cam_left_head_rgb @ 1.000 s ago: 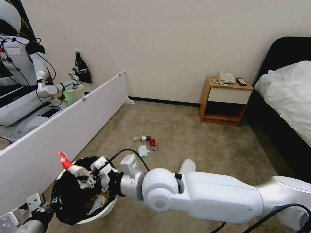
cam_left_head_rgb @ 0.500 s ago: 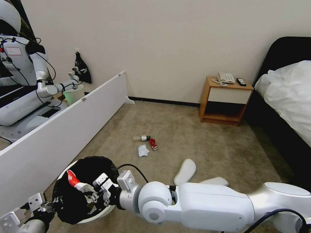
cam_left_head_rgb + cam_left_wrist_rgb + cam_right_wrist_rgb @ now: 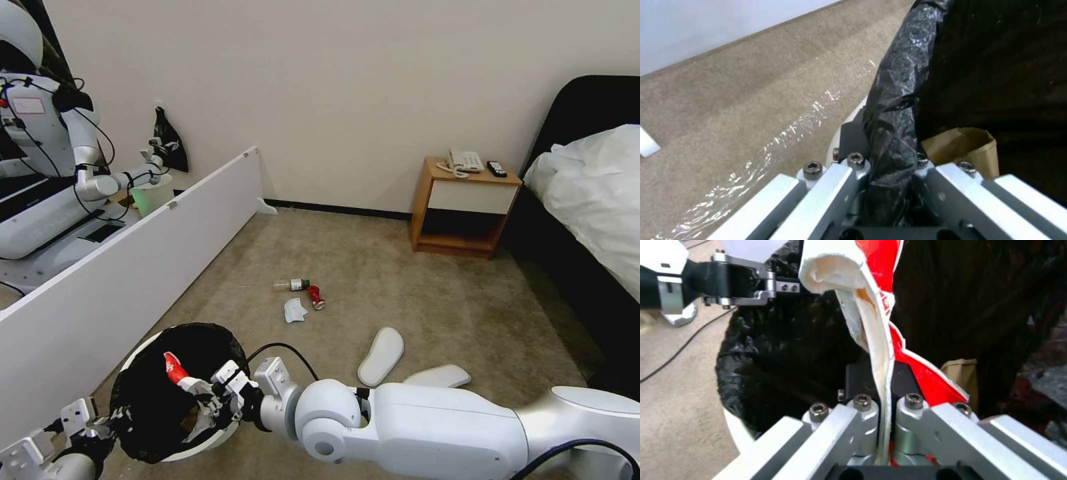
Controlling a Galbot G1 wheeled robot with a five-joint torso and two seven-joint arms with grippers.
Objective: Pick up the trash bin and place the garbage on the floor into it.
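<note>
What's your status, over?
Left gripper clamped on trash bin rim. Right gripper holds red-white carton inside bin. Nothing blocking.

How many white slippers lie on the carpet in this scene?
2. One slipper lies angled on the carpet just beyond the right arm; the second slipper lies beside it, partly hidden behind that arm.

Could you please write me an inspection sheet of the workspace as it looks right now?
Surface: beige carpet.
Job's things: black-lined trash bin, brown paper bag inside.
Clutter: clear bottle, crushed red can, white mask, two slippers.
Grippers: left end effector clamps bin rim; right end effector holds red-white carton over bin.
Cables: black cable on right wrist.
Surroundings: nightstand, bed, white board.
</note>
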